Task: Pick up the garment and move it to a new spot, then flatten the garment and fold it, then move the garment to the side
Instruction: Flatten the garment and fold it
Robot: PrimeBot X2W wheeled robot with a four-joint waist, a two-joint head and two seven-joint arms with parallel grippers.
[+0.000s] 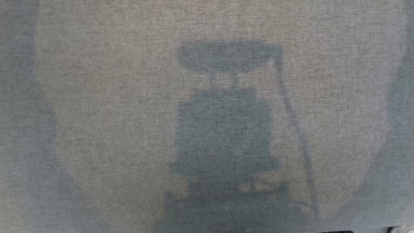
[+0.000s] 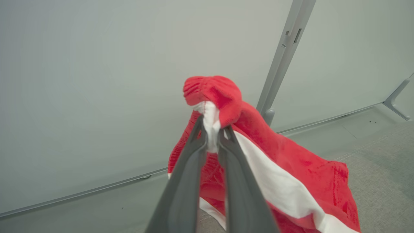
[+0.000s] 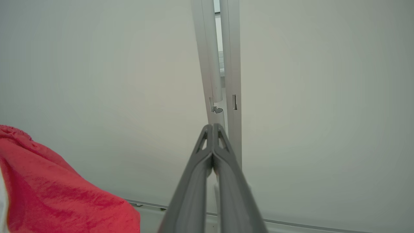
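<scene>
**Left wrist view, foreground.** The left claw [image 2: 212, 136] is pinched on a white fold of the red-and-white garment [image 2: 291, 161]. A bunched red ribbed edge stands just above the fingertips. From this grip the garment hangs and falls away toward the lower right, with a broad white stripe running across the red cloth.

**Middle distance.** A grey woven surface [image 2: 378, 174] lies below and beyond the cloth. Whether the lowest fold touches it cannot be told.

**Background.** Pale wall panels [image 2: 97, 81] are joined by a grey metal post [image 2: 284, 48].

**Right wrist view, foreground.** The right claw [image 3: 212, 129] has its fingers pressed together along their length, with nothing between them. A red fold of the garment [image 3: 48, 187] fills the lower left corner, apart from the fingers. Behind stand the pale panels and two upright posts [image 3: 231, 64] with a narrow gap between them.

**Head view.** The grey woven surface [image 1: 97, 97] carries a dark shadow [image 1: 223, 129] at its centre. Softer shadow bands run down both sides.
</scene>
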